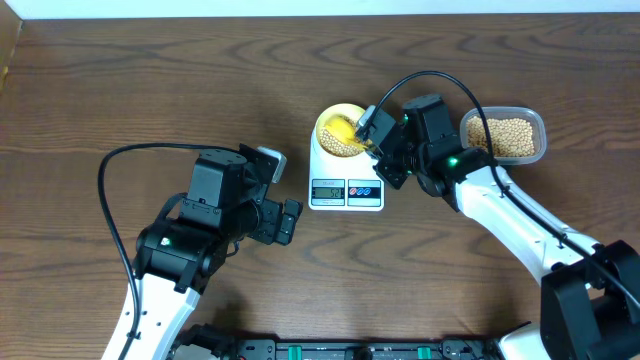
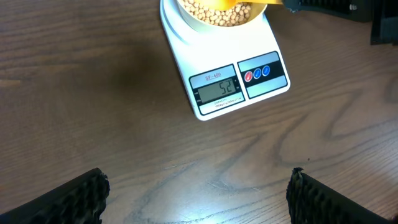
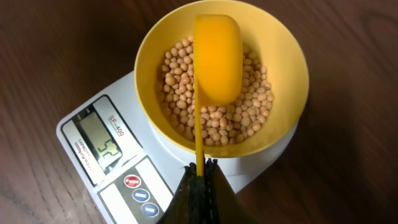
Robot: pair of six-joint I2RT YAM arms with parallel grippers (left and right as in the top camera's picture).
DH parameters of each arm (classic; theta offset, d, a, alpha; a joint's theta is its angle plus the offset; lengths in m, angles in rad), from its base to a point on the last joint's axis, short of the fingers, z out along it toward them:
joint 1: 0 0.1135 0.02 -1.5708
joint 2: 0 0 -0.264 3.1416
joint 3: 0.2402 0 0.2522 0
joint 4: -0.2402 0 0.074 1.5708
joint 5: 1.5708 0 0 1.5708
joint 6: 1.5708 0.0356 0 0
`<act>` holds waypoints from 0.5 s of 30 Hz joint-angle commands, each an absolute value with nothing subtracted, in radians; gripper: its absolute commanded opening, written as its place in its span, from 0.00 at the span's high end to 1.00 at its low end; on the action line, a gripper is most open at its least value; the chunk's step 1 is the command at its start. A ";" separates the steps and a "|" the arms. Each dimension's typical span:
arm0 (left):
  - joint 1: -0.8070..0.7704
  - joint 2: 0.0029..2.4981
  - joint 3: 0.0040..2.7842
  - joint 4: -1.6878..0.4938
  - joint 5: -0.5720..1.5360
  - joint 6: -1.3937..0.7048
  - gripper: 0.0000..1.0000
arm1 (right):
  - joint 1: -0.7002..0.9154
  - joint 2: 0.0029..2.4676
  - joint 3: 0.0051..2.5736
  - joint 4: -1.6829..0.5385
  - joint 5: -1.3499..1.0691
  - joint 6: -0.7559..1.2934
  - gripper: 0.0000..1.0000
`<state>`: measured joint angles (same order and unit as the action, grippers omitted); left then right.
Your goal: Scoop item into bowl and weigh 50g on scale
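The pale-yellow bowl (image 3: 287, 57) stands on the white scale (image 2: 261, 87) and holds a layer of tan beans (image 3: 255, 107). My right gripper (image 3: 202, 167) is shut on the thin handle of a yellow scoop (image 3: 217, 56), whose cup hangs over the beans inside the bowl. In the overhead view, the right gripper (image 1: 375, 140) sits at the bowl's (image 1: 330, 118) right rim. The scale's display (image 2: 216, 89) reads 52. My left gripper (image 2: 199, 193) is open over bare table to the left of the scale, with nothing between its fingers.
A clear plastic container (image 1: 503, 135) of more beans stands to the right of the scale, behind the right arm. The left arm (image 1: 215, 215) lies left of the scale. A black cable (image 1: 440, 80) loops above the right wrist.
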<state>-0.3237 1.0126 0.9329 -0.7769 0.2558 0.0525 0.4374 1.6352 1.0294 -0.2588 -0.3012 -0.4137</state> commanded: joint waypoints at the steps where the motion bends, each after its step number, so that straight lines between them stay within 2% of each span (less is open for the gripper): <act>1: -0.326 1.012 0.933 -0.776 0.245 0.054 0.06 | 0.447 1.655 1.037 -0.265 -0.324 -0.428 0.99; 15: -0.326 1.012 0.933 -0.776 0.245 0.054 0.06 | 0.436 1.654 1.038 -0.269 -0.330 -0.349 0.99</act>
